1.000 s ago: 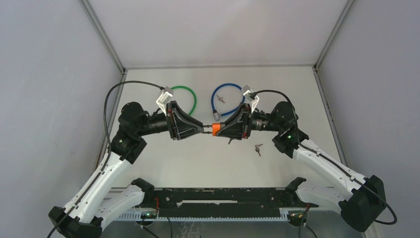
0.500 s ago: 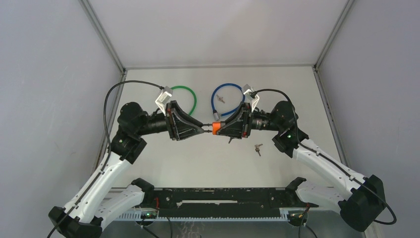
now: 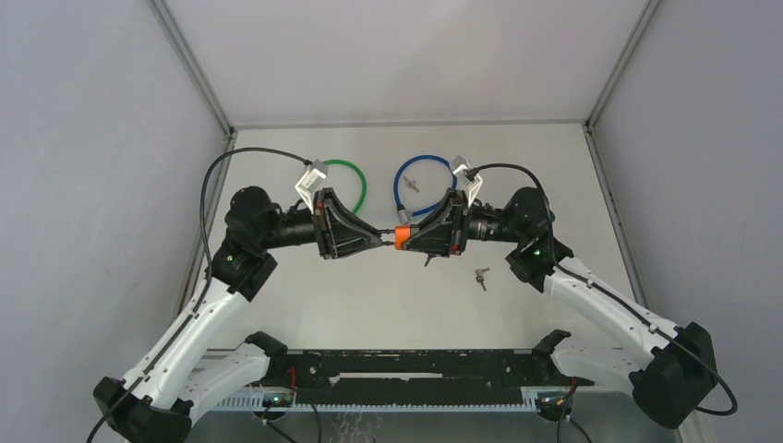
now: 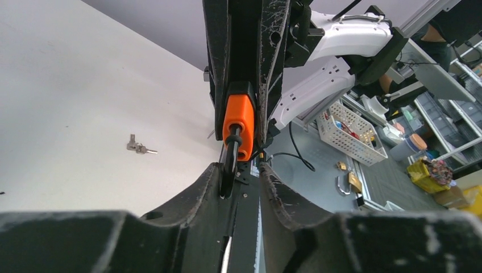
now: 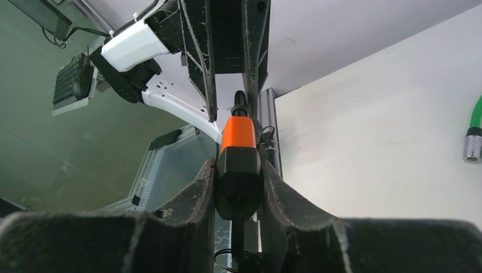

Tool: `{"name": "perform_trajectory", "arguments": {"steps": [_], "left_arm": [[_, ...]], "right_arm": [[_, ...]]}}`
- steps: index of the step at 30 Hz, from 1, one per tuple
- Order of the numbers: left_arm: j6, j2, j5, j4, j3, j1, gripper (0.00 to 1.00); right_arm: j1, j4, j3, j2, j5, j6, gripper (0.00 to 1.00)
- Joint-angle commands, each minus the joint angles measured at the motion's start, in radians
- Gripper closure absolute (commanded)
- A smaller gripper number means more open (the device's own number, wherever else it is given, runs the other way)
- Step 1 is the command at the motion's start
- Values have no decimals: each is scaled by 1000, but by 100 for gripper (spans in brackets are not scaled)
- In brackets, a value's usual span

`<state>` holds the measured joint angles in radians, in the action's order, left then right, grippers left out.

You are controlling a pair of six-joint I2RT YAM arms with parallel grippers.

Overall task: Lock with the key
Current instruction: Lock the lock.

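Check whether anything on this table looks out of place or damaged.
Nothing looks damaged. Only oddity: spare keys lie loose on the table, one set inside the blue cable's loop, the other away from the cables.

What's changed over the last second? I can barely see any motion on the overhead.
Both arms moved slightly, mostly the left: its elbow crept slightly up-table and inward, nudging the left gripper a touch closer to the orange lock, with the lock's shackle at its fingers. Nothing visibly grabbed or released. Unchanged: the right gripper clamped on the lock, the loose keys, the green cable and the blue cable.
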<state>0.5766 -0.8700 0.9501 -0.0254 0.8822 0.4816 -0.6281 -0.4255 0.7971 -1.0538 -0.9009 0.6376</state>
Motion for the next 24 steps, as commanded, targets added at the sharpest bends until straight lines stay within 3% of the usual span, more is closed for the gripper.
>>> {"name": "perform_trajectory", "arguments": {"steps": [1, 2, 5, 6, 14, 24], "left_arm": [[-6, 0, 20, -43, -22, 0, 70], [-5, 1, 18, -44, -23, 0, 74], [-3, -4, 12, -44, -22, 1, 98], [-3, -7, 9, -42, -24, 1, 100], [-5, -21, -46, -51, -32, 40, 100], [60, -45, -68, -177, -68, 117, 100]], "right_arm": [[4, -95, 14, 0, -1, 28, 100], [5, -96, 14, -1, 0, 28, 100], [3, -99, 14, -5, 8, 39, 100], [0, -100, 14, -8, 18, 47, 100], [-52, -107, 14, -29, 98, 70, 100], [-110, -146, 25, -89, 155, 80, 100]]}}
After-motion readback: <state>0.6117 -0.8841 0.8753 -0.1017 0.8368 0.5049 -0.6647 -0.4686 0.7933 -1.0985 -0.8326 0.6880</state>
